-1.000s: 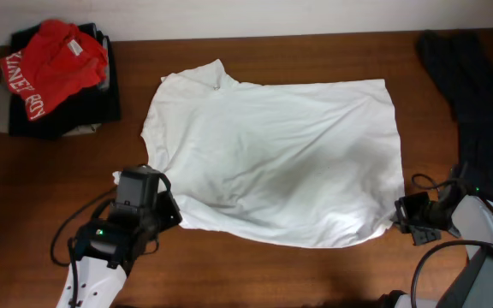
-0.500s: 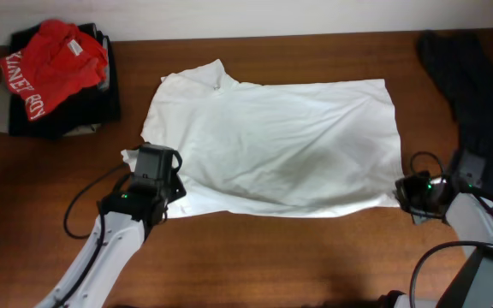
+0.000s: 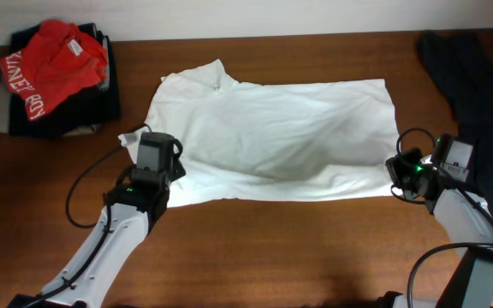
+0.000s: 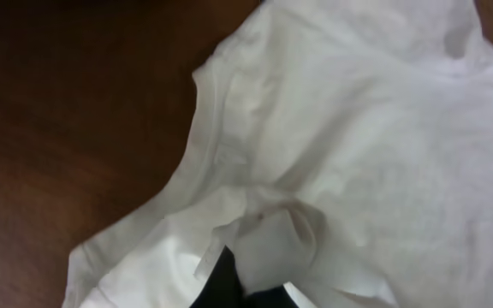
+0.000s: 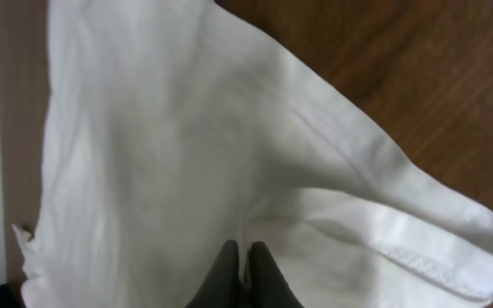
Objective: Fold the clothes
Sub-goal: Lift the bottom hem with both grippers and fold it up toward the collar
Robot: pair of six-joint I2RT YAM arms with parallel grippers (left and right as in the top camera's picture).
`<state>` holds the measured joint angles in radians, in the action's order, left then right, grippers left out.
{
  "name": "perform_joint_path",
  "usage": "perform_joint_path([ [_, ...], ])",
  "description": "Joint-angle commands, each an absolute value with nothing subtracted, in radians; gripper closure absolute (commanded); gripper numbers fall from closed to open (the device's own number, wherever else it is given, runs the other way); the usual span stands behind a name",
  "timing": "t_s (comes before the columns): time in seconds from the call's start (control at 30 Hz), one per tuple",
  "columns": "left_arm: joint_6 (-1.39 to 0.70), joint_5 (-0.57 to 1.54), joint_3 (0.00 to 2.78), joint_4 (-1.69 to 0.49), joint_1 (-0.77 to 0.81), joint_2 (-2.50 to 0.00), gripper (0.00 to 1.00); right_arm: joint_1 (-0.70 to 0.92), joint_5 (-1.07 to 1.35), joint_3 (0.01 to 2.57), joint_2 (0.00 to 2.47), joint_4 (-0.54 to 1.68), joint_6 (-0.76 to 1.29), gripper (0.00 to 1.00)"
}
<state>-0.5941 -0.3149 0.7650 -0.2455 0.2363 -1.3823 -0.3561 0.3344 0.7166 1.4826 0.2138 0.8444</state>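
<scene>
A: White T-shirt (image 3: 272, 128) location?
B: Mid-surface (image 3: 281, 257), spread between the tools, near edge doubled over. Left tool (image 4: 242, 287) clamped on near-left sleeve edge; right tool (image 5: 245, 272) narrow, pinching near-right hem corner.

— How do the 2 arms sit?
— The left arm (image 3: 114, 231) slants in from the near left and the right arm (image 3: 465, 214) from the near right, both stretched out low.
— And the grippers?
— The left gripper (image 3: 152, 147) is closed on the white T-shirt (image 3: 272, 128) (both dark fingers show, 1 partly covered by cloth). The right gripper (image 5: 245, 257) pinches it too, fingers (image 5: 228, 267) pressed together.
</scene>
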Motion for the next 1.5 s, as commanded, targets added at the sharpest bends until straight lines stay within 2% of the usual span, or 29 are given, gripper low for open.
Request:
perform_joint_path([
  [0.0,-0.567,-0.348,0.779,-0.223,0.21,-1.398,0.99,-0.351,0.325,0.732,1.488,0.189,0.855,0.96],
  [0.67,-0.566,-0.387,0.779,0.097,0.187,-1.636,0.99,-0.302,0.21,0.731,1.567,-0.054,0.855,0.96],
  [0.97,-0.566,-0.39,0.779,0.131,0.173,-1.697,0.98,-0.301,0.209,0.732,1.637,-0.124,0.854,0.96],
  [1.0,-0.566,-0.39,0.779,0.132,0.173,-1.701,0.98,-0.3,0.209,0.732,1.642,-0.125,0.854,0.93],
  [1.03,-0.566,-0.39,0.779,0.131,0.173,-1.703,0.94,-0.299,0.209,0.732,1.645,-0.125,0.855,0.84],
  [1.07,-0.566,-0.39,0.779,0.131,0.173,-1.705,0.86,-0.299,0.209,0.732,1.648,-0.124,0.854,0.65],
  [1.1,-0.566,-0.39,0.779,0.131,0.173,-1.705,0.67,-0.298,0.209,0.732,1.648,-0.123,0.854,0.49],
  [1.13,-0.566,-0.39,0.779,0.132,0.173,-1.705,0.44,-0.294,0.21,0.732,1.647,-0.124,0.854,0.23],
  [1.2,-0.546,-0.39,0.779,0.142,0.173,-1.705,0.32,-0.294,0.212,0.732,1.647,-0.124,0.854,0.15],
  [1.27,-0.487,-0.39,0.781,0.157,0.173,-1.704,0.27,-0.296,0.217,0.735,1.644,-0.123,0.854,0.12],
  [1.47,-0.428,-0.387,0.845,0.069,0.173,-1.634,0.25,-0.322,0.258,0.859,1.593,0.048,0.772,0.11],
])
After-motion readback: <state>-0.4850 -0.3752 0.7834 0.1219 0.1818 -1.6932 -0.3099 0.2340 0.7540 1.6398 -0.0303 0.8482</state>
